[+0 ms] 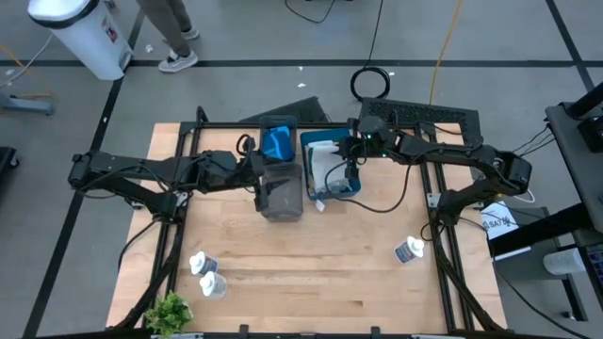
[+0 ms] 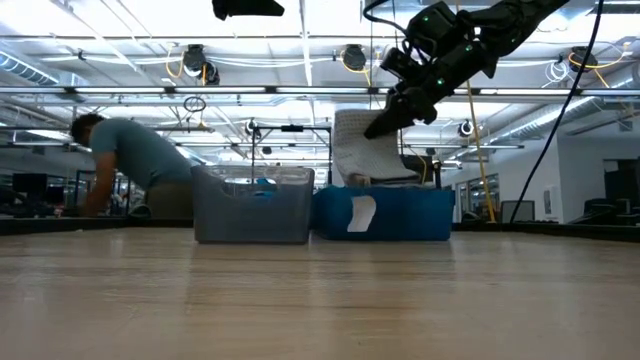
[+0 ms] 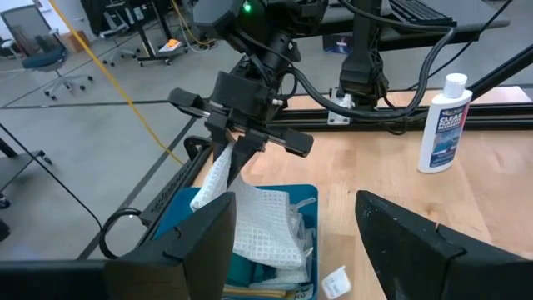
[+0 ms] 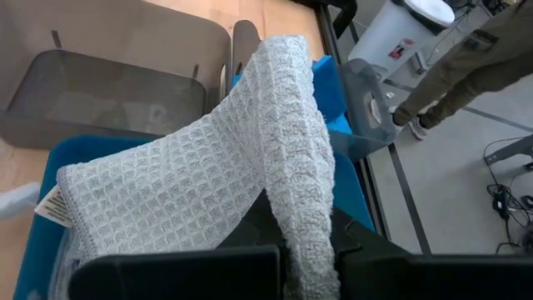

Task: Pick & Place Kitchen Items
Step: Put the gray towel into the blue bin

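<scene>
right now the right gripper (image 3: 243, 143) hangs over the blue tray (image 1: 350, 191), its fingers pinching the pale waffle cloth (image 4: 208, 171), which drapes down into that tray. beside it the left gripper (image 1: 262, 184) sits above the grey tray (image 1: 283, 205), fingers spread and holding nothing. three white bottles (image 1: 407, 250) stand on the worktop (image 1: 311, 273).
</scene>
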Controlling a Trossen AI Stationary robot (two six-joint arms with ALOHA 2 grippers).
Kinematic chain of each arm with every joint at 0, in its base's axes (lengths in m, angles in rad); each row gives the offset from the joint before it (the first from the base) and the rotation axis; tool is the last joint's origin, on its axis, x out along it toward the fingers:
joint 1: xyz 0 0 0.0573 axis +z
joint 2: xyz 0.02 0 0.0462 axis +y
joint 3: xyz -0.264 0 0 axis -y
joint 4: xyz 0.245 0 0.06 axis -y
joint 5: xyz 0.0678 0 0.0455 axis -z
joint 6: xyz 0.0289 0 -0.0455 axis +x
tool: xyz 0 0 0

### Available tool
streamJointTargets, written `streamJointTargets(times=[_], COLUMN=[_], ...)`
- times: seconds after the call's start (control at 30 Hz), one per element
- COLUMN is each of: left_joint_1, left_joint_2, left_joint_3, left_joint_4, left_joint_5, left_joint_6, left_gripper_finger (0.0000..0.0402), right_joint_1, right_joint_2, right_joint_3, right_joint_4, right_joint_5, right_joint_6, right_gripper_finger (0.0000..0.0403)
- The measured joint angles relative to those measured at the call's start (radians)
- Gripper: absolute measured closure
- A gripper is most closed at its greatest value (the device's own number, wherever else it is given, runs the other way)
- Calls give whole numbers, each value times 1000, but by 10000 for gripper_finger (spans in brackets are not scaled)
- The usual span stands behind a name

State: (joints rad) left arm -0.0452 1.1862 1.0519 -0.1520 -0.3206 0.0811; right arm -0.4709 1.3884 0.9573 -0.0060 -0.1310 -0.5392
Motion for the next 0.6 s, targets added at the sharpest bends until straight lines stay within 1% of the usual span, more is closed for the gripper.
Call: streamJointTargets(times=[0.23, 0.5, 0.6], left_joint_1=[0, 0, 0], left_joint_2=[0, 0, 0], left_joint_3=[0, 0, 0], left_joint_4=[0, 0, 0], left_joint_5=[0, 0, 0], left_joint_6=[2, 2, 2], left_gripper_finger=[151, 151, 151], right_joint_1=[0, 0, 0], right_joint_2=[0, 0, 0], right_joint_3=[-15, -151, -187], right_joint_4=[62, 277, 332], right_joint_5=[0, 0, 0], right_joint_6=[0, -26, -27], right_gripper_finger=[397, 397, 397])
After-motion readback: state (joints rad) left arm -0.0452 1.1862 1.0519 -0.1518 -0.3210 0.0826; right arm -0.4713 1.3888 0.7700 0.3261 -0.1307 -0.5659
